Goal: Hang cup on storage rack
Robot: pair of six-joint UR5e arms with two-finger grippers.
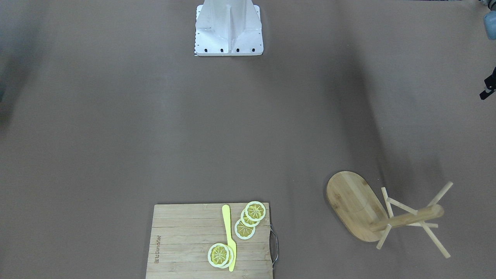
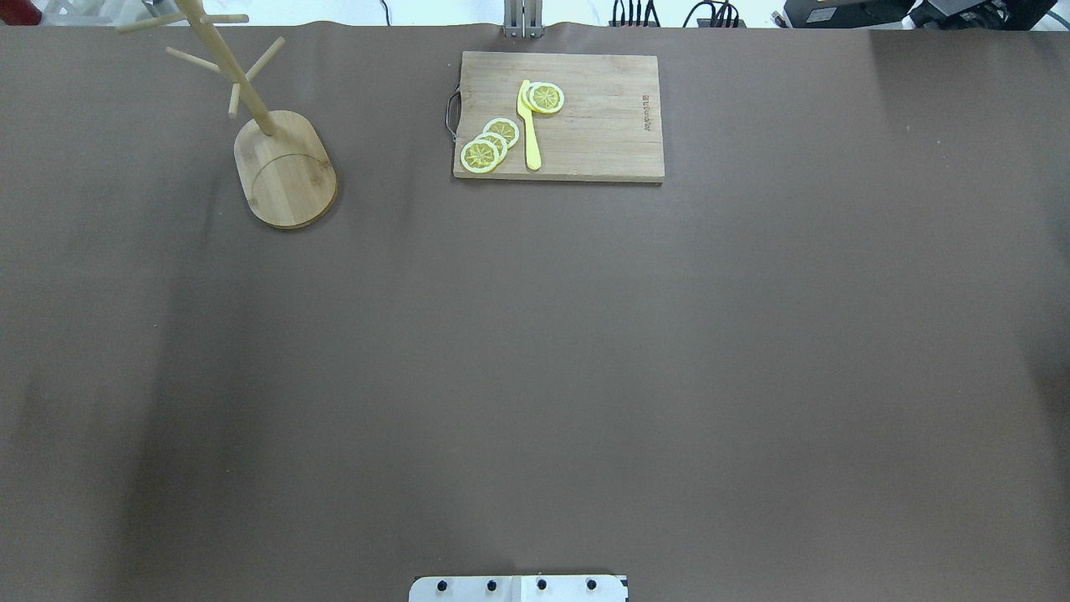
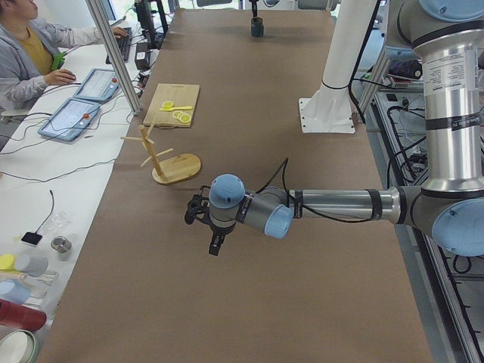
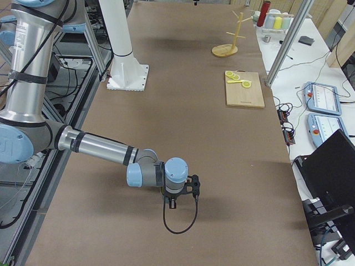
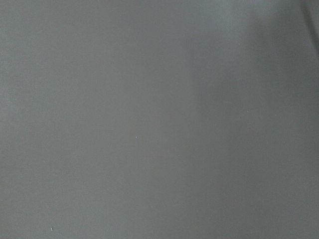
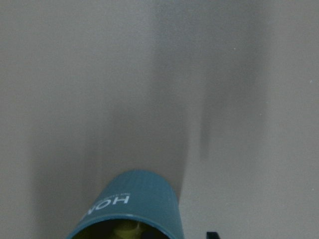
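The slate-blue cup with white "HOME" lettering fills the bottom edge of the right wrist view, its rim toward the camera. It also shows small and dark at the table's far end in the exterior left view. The bamboo storage rack stands at the far left of the table, all its pegs bare. My right gripper hangs low over the table's right end; I cannot tell whether it grips the cup. My left gripper hovers over bare table on the robot's side of the rack; its jaws cannot be judged.
A slatted wooden cutting board with lemon slices and a yellow knife lies at the far middle. The white robot base is at the near edge. An operator sits beyond the far edge.
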